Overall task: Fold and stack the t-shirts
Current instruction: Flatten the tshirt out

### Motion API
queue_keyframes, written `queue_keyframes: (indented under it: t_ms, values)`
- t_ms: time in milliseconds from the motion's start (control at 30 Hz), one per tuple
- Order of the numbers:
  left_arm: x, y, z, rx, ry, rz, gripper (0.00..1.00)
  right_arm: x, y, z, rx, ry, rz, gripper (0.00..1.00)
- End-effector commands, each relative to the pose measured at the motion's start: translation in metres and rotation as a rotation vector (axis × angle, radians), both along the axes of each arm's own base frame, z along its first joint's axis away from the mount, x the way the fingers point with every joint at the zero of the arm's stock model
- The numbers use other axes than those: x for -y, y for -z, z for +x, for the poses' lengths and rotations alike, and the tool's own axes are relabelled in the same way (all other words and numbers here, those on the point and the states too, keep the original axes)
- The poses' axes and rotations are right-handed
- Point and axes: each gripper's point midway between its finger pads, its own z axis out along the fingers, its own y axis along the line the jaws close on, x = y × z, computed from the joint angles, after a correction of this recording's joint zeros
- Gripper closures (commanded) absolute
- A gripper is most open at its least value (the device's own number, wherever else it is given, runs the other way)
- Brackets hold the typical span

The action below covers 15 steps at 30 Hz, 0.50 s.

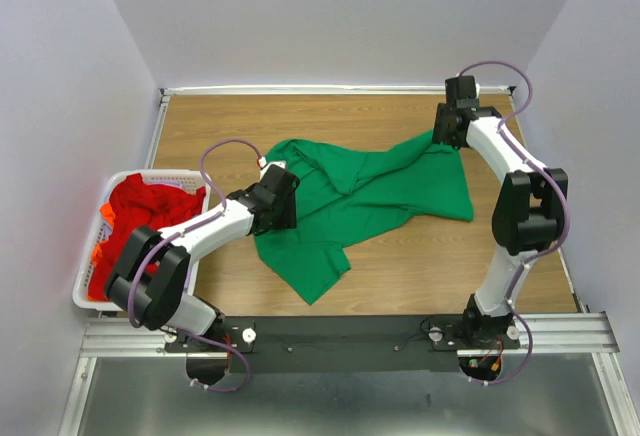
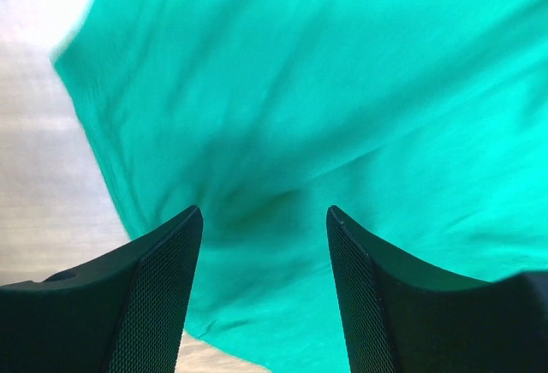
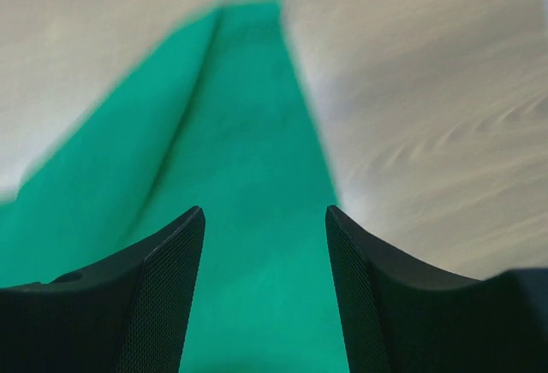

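Green shirt [image 1: 370,201]: crumpled on desk [image 1: 430,266]. Left hand [image 2: 265,219], right hand [image 3: 265,219]: both released, above it. Red shirts [image 1: 150,211]: in basket [image 1: 88,286], left.

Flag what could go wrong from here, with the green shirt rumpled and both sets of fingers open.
The green t-shirt lies bunched and creased on the table; folding it as is would likely trap wrinkles. The left fingers stand open over rippled cloth, so a pinch may gather several layers. The right fingers hover near an edge of it and could miss.
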Motion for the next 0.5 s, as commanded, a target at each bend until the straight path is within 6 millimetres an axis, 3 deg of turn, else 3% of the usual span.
queue_keyframes:
  t_ms: [0,200,267,433,467]
  values:
    - [0.012,-0.031,0.037,0.098,-0.023,-0.038,0.32,-0.079,0.012,-0.035,-0.052,-0.222,0.272,0.34]
    - [0.006,-0.016,0.066,0.09,-0.023,0.002,0.32,-0.194,0.028,-0.06,-0.093,-0.51,0.308,0.34]
    - [0.008,-0.01,0.067,0.074,-0.012,-0.005,0.32,-0.209,0.035,-0.054,-0.091,-0.518,0.329,0.34]
    - [0.01,0.01,0.056,0.017,0.018,-0.01,0.32,-0.226,0.039,-0.016,-0.034,-0.523,0.334,0.37]
    - [0.009,0.012,0.054,0.013,0.02,-0.011,0.32,-0.228,0.055,-0.013,-0.061,-0.524,0.326,0.39]
